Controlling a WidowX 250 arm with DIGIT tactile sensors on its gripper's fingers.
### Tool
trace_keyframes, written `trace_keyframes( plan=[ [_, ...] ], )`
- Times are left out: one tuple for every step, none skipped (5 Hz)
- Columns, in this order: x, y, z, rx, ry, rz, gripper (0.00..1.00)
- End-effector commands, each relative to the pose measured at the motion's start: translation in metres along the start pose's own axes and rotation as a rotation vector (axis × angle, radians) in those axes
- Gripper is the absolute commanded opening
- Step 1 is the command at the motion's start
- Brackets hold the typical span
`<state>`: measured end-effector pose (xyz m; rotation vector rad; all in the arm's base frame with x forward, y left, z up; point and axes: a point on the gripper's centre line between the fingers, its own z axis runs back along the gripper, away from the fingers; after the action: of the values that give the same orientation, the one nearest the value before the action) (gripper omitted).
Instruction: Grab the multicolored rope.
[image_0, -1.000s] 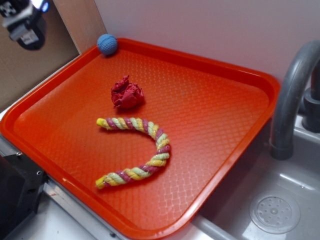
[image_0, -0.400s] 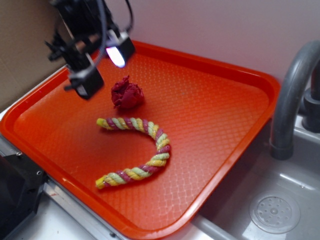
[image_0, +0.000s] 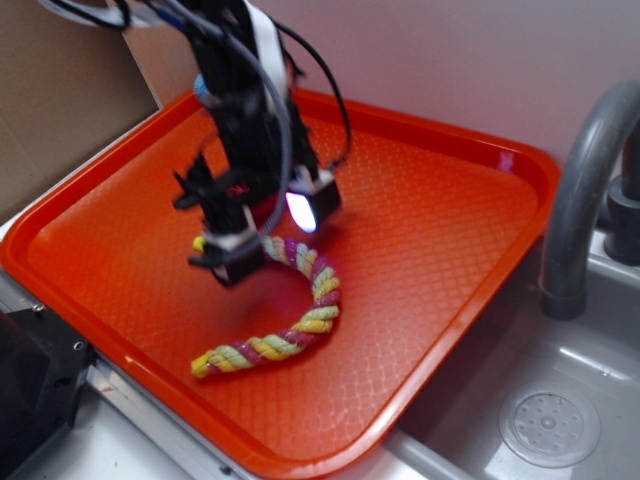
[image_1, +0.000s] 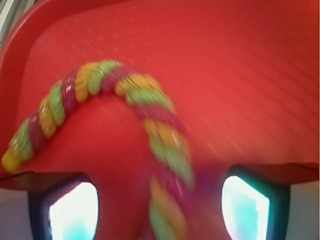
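The gripper (image_0: 262, 240) is seen open and empty just above the upper end of the rope (image_0: 300, 322), which is laid in a curve on the orange tray (image_0: 440, 250).

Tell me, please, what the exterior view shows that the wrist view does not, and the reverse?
Only the exterior view shows the robot arm, the grey faucet, the sink drain and the whole orange tray. Only the wrist view shows, blurred, the multicolored rope running up between the two bright pads at the bottom edge. Both show that curved rope lying on the tray.
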<state>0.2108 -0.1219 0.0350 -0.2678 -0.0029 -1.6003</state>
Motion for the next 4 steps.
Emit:
trace_keyframes(
  plan=[
    [0.0229,-0.0097,-0.0194,-0.005,0.089,-0.007,1.0],
    [0.0212,-0.0069,-0.0235,-0.009,0.117,0.018,0.0],
    [0.0222,-0.0083,-0.0221,-0.003,0.109,0.017,0.0],
    [0.0183,-0.01,-0.0227,-0.005,0.108,0.028,0.0]
  ],
)
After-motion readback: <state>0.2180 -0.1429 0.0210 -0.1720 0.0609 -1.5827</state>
